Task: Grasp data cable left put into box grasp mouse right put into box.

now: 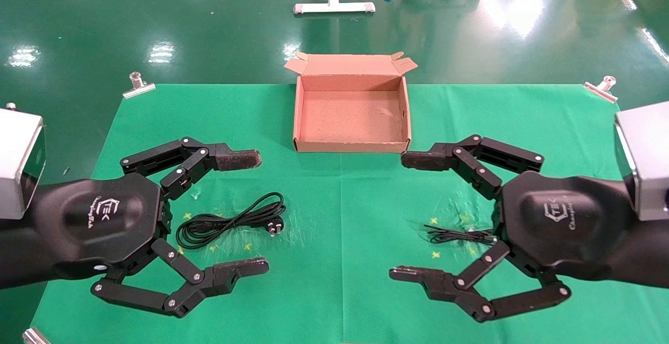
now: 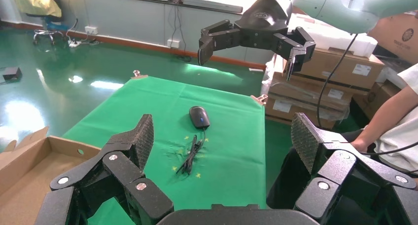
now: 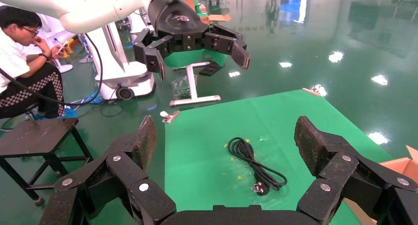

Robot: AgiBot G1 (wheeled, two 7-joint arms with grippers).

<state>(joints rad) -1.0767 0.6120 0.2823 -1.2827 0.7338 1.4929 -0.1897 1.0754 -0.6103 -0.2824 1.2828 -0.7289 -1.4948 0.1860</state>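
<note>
The brown cardboard box (image 1: 351, 147) stands open and empty at the table's far middle. A thick black data cable (image 1: 230, 221) lies coiled on the green cloth, its plug towards the centre. My left gripper (image 1: 261, 212) hovers open well above it, nothing between its fingers. In the left wrist view the dark mouse (image 2: 199, 117) rests on the cloth with its thin cord (image 2: 192, 156) bunched beside it. In the head view only that cord (image 1: 460, 235) shows, and the mouse is hidden under my right gripper (image 1: 398, 216), which hangs open and empty. The right wrist view shows the data cable (image 3: 256, 163).
Metal clips (image 1: 138, 85) (image 1: 601, 89) pin the green cloth (image 1: 339, 203) at the far corners. A white stand base (image 1: 333, 7) sits on the floor behind the box. Stacked cartons (image 2: 340, 72) lie off the right side and a seated person (image 3: 19, 62) off the left.
</note>
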